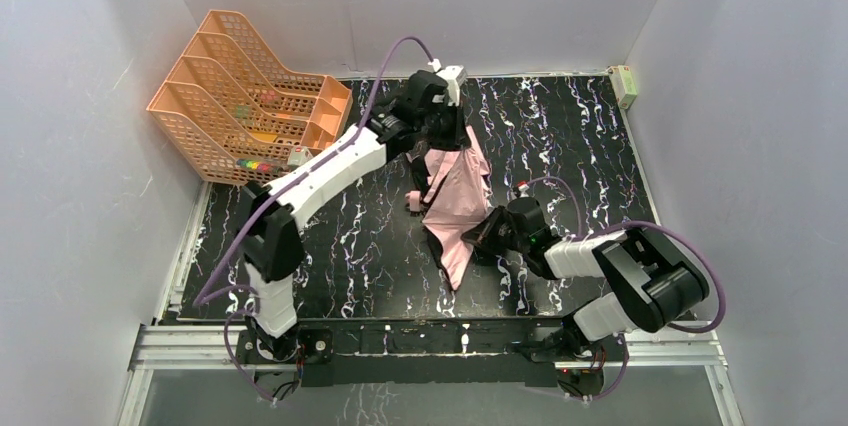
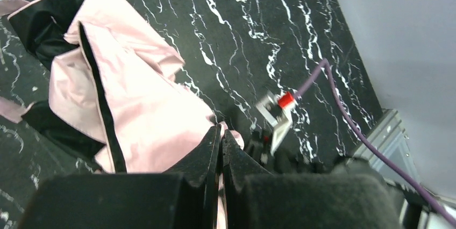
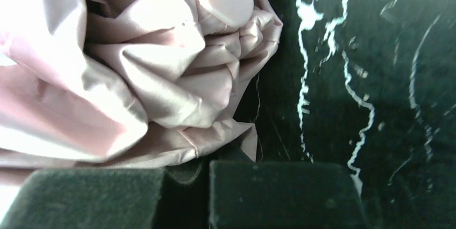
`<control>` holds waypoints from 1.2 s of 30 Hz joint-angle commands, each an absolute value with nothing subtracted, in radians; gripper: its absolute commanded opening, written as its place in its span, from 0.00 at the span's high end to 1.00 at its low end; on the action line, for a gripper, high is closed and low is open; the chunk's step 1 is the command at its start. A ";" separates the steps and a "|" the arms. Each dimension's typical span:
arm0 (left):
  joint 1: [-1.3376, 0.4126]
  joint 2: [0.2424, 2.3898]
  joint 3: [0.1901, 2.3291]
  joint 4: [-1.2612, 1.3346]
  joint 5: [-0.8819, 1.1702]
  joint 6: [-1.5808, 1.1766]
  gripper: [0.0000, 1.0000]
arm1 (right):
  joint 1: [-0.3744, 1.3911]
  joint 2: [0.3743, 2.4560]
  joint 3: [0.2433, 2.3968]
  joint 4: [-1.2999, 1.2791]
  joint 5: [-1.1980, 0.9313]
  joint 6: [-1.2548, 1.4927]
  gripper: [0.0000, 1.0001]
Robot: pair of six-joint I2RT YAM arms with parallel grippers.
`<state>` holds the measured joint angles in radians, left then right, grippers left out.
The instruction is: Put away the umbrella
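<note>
The umbrella (image 1: 458, 196) lies collapsed and rumpled in the middle of the black marbled table (image 1: 570, 146), pale pink fabric up with black showing in the folds. My left gripper (image 1: 443, 138) holds up its far end. In the left wrist view that gripper (image 2: 221, 132) is shut, with a sliver of the umbrella's (image 2: 145, 111) pink cloth pinched between the tips. My right gripper (image 1: 478, 236) sits against the umbrella's near right edge. In the right wrist view the umbrella's (image 3: 134, 78) pleats gather into the shut right gripper (image 3: 207, 159); its tips are in plain view.
An orange plastic file rack (image 1: 240, 96) stands at the back left with small coloured items inside. A small white box (image 1: 625, 84) sits in the back right corner. Grey walls close three sides. The left arm's purple cable (image 2: 344, 111) runs near the left gripper.
</note>
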<state>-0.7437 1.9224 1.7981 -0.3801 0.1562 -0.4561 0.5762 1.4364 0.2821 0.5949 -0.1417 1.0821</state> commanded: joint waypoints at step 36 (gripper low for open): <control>-1.463 1.328 0.728 0.050 -0.502 -0.923 0.46 | 0.543 0.767 0.474 -0.037 -0.502 0.746 0.78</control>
